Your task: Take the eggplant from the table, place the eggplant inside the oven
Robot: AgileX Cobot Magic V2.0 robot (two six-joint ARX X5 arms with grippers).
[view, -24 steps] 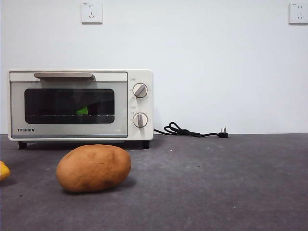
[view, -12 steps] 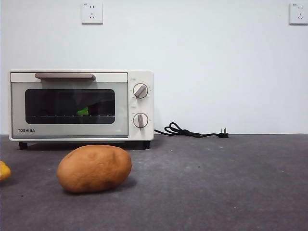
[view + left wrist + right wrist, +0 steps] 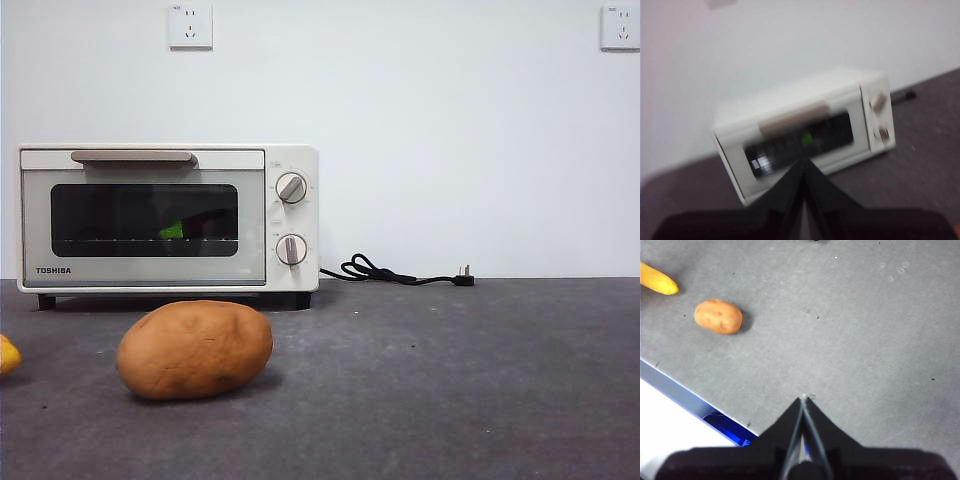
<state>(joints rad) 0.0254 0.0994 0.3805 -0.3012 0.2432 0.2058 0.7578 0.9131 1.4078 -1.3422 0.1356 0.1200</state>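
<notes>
The cream-white oven [image 3: 167,218] stands at the back left of the dark grey table [image 3: 450,380] with its glass door closed. Behind the glass, the eggplant [image 3: 185,228] lies on the wire rack, its green stem cap showing and its dark body hard to make out. In the blurred left wrist view the oven [image 3: 805,132] appears ahead of my left gripper [image 3: 804,161], and the eggplant's green cap [image 3: 807,137] glows behind the door. The left gripper is shut and empty, well back from the oven. My right gripper [image 3: 803,399] is shut, high over bare table.
A tan-brown potato [image 3: 194,349] sits on the table in front of the oven, also visible as the potato [image 3: 718,316] in the right wrist view. A yellow object [image 3: 657,279] lies near it at the left edge. A black power cord [image 3: 395,272] trails right of the oven.
</notes>
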